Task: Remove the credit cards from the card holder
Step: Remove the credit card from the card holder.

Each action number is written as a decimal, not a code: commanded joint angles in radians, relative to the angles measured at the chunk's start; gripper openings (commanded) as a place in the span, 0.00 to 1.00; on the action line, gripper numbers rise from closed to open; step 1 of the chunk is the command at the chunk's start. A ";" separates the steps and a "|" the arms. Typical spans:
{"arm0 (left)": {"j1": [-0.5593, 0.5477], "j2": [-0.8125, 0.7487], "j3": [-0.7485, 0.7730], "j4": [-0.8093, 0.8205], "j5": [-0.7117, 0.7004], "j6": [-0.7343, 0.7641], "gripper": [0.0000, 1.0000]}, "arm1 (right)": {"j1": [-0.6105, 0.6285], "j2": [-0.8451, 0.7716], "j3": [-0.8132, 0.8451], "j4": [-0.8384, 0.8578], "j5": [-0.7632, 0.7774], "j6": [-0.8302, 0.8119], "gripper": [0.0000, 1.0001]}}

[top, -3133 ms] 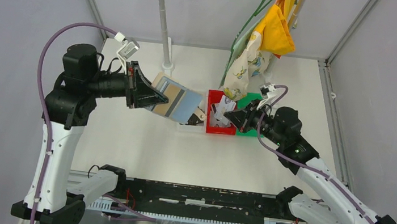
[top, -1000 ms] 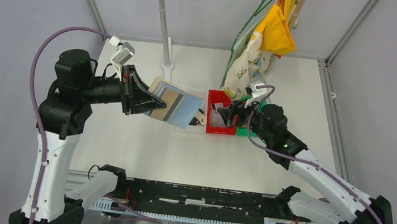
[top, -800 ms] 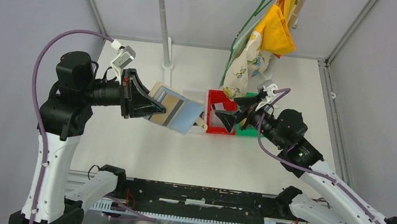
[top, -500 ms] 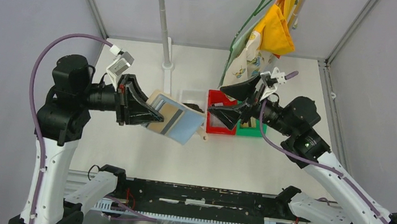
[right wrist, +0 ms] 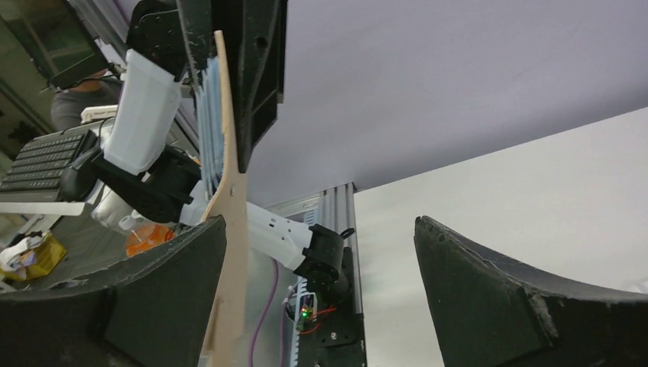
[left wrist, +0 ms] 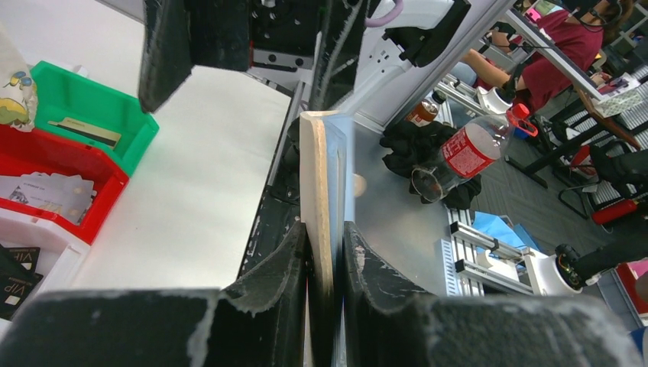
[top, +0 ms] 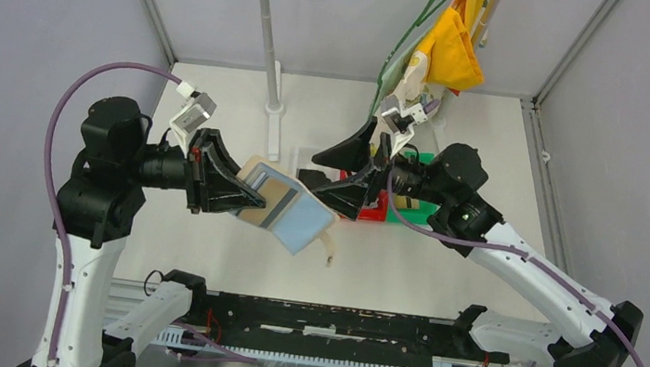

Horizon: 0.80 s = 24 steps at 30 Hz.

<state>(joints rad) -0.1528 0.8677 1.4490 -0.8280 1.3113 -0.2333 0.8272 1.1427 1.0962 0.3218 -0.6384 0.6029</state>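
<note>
The card holder, tan with a pale blue panel, hangs tilted above the table, and my left gripper is shut on its left edge. The left wrist view shows that edge pinched upright between the fingers of the left gripper. A tan strap tab dangles from it. My right gripper stands wide open just right of the holder, empty. In the right wrist view the holder's tan edge lies beside one finger of the right gripper. Pale credit cards lie in a red bin.
A green bin sits beside the red one, and a white bin holds black cards. The red bin is mostly hidden under my right arm. Patterned yellow cloths hang at the back right. An upright pole stands behind the holder.
My right gripper opened wide, rose from the red bin and swung left to the holder. My left arm drew the holder slightly toward the near edge.
</note>
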 commanded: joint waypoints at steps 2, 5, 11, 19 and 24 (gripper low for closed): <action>-0.002 0.002 0.001 0.053 0.018 0.060 0.02 | 0.042 0.007 0.037 0.095 -0.083 0.012 0.98; -0.003 0.005 0.002 0.052 0.019 0.062 0.02 | 0.042 0.002 0.055 0.031 -0.060 -0.021 0.98; -0.002 -0.007 -0.002 0.051 0.018 0.075 0.02 | 0.015 -0.012 0.265 -0.398 0.255 -0.282 0.98; -0.002 -0.013 0.002 0.047 0.020 0.076 0.02 | 0.011 -0.012 0.217 -0.262 0.183 -0.108 0.98; -0.003 -0.013 0.002 0.049 0.022 0.079 0.02 | 0.044 -0.030 0.081 -0.067 0.075 0.019 0.98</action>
<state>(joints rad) -0.1528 0.8619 1.4441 -0.8272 1.3125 -0.1890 0.8471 1.1137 1.2381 0.1104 -0.4706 0.5072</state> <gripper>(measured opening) 0.255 0.979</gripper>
